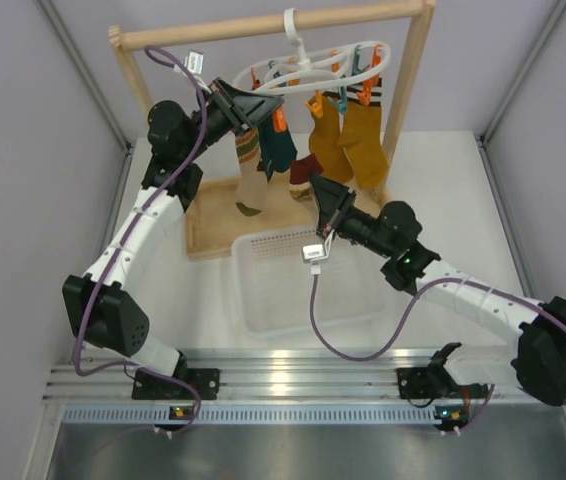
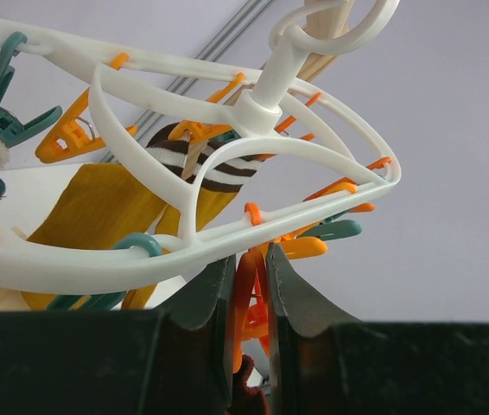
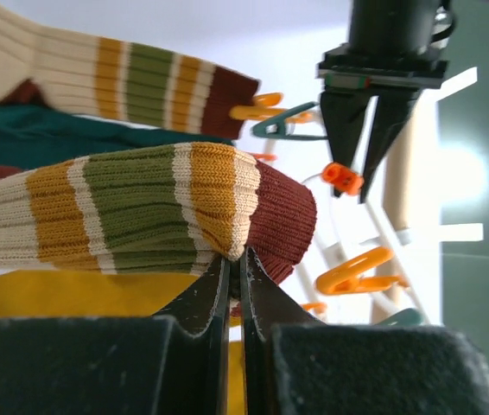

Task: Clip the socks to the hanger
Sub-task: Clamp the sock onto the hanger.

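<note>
The white ring hanger (image 1: 315, 66) hangs by its hook from the wooden rail. A striped sock (image 1: 249, 172), a dark teal sock (image 1: 279, 146) and two mustard socks (image 1: 346, 138) dangle from its clips. My left gripper (image 2: 249, 259) is shut on an orange clip (image 2: 244, 294) just under the hanger's rim (image 2: 98, 264). In the top view the left gripper (image 1: 247, 112) is at the ring's left side. My right gripper (image 3: 238, 258) is shut on the cuff of another striped sock (image 3: 141, 203), held below the hanger; its dark red end (image 1: 306, 168) shows above the right gripper (image 1: 319, 186).
The wooden rail frame (image 1: 408, 90) stands on a wooden base (image 1: 208, 228) at the back. A white plastic basket (image 1: 293, 285) sits in front of it, between the arms. Free orange and teal clips (image 3: 352, 275) hang round the ring.
</note>
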Controlling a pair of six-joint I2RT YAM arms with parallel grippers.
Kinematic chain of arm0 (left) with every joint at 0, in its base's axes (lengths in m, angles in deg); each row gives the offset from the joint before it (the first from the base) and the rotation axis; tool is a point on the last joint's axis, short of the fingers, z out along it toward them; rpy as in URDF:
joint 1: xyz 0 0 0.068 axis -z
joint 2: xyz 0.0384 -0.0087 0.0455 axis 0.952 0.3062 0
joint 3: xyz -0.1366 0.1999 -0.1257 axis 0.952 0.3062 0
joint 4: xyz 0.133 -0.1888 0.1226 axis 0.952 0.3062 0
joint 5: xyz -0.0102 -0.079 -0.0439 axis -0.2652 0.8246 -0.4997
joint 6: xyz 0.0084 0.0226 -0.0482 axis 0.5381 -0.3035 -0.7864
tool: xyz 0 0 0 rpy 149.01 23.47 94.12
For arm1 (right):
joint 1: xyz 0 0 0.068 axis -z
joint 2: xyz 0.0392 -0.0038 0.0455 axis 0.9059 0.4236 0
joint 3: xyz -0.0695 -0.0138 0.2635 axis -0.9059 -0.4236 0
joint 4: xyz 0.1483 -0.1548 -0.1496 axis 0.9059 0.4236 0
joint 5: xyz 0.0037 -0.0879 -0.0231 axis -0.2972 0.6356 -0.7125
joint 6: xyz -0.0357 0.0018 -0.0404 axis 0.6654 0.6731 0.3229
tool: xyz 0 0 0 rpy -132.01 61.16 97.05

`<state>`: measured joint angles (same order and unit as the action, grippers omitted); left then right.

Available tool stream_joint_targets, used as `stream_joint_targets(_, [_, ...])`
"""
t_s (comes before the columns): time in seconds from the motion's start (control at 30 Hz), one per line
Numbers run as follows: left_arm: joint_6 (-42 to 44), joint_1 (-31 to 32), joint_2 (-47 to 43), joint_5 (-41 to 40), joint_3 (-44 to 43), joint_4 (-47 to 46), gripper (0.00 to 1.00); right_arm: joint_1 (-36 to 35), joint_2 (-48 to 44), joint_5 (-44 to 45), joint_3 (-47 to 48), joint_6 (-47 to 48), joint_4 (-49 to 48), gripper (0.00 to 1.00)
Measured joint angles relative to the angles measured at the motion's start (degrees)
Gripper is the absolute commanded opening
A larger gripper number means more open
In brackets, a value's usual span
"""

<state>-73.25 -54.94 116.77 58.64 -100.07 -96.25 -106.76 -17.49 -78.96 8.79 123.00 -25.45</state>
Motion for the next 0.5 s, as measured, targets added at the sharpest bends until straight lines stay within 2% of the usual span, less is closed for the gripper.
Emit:
stream_joint_targets(0.3, [-1.18, -0.28, 0.39, 1.31, 0.17, -1.25, 0.0, 2.23, 11.93, -8.96, 4.61, 3.69, -19.54, 0.0])
stream_joint_targets(0.5, [-2.25, -0.37, 0.66, 2.19, 0.42, -2.43, 0.0, 2.51, 16.22, -11.43, 7.48, 4.81, -25.92, 0.0])
